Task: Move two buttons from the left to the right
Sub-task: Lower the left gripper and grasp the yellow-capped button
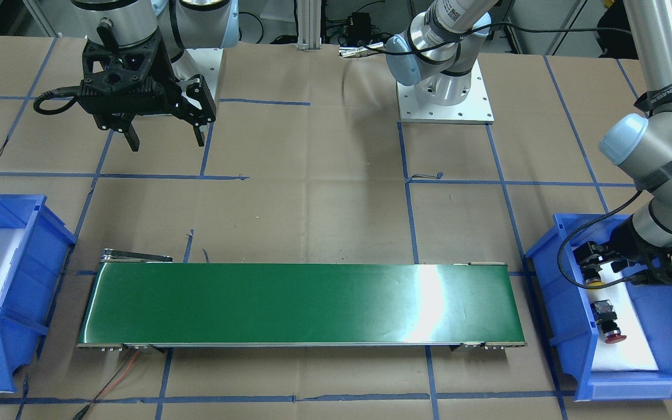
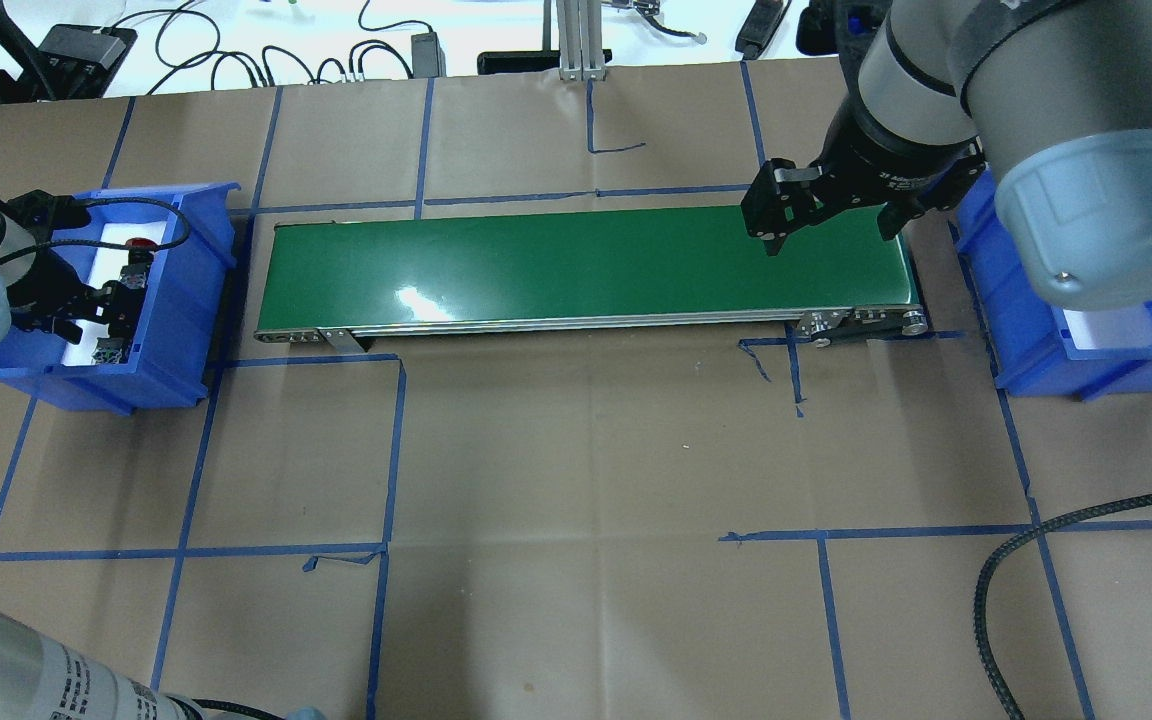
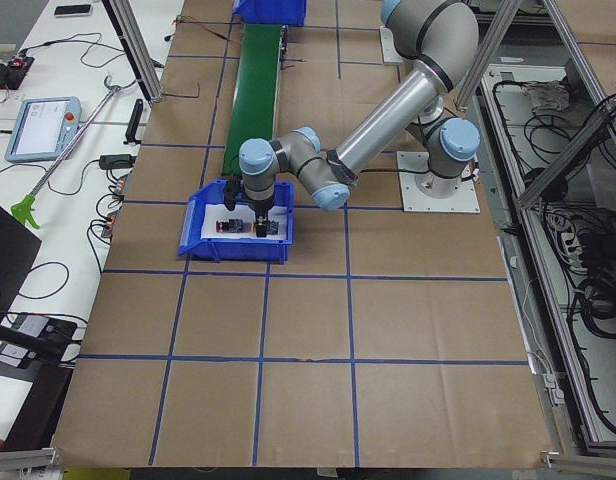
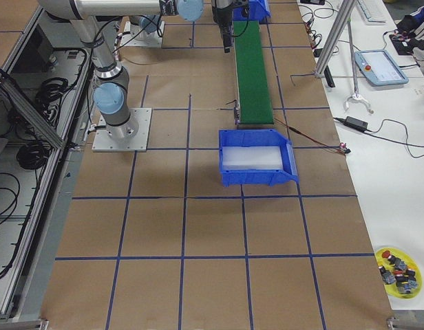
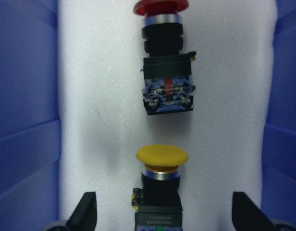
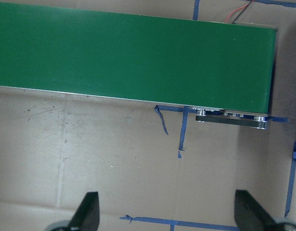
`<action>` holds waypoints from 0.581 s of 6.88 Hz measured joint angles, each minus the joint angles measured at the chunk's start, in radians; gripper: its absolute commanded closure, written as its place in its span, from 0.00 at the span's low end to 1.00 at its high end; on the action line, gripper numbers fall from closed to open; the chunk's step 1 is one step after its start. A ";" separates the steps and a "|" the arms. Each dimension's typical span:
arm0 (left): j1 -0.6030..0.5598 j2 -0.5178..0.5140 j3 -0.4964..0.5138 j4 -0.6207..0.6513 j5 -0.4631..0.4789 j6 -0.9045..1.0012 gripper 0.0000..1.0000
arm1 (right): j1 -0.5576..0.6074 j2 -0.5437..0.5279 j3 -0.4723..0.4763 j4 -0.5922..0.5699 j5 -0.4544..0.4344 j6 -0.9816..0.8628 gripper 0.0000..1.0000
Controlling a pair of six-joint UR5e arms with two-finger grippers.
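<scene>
Left wrist-mounted view: left gripper (image 5: pixel 165 215) spread wide astride the yellow button (image 5: pixel 161 156) in the blue bin (image 5: pixel 23 144), foam (image 5: pixel 100 120) bare either side; red button (image 5: pixel 163 48) just beyond, apparently apart; overhead view hides that gap; right gripper (image 2: pixel 829 232) wide over bare table beside the belt (image 2: pixel 586 265).

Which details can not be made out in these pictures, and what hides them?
Yellow button: its contact block is cut off by the bottom edge, left wrist view.
Red button: its cap is cut by the top edge there.
Parts on the yellow plate, exterior right view: too small to name.
</scene>
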 measured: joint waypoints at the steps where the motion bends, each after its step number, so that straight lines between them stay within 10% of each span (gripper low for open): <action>1: -0.001 -0.011 0.000 0.005 0.003 0.000 0.41 | 0.000 0.000 0.000 0.000 0.000 0.000 0.00; 4: -0.002 -0.013 0.012 -0.001 0.009 -0.005 0.94 | 0.000 0.000 0.000 0.000 0.000 0.000 0.00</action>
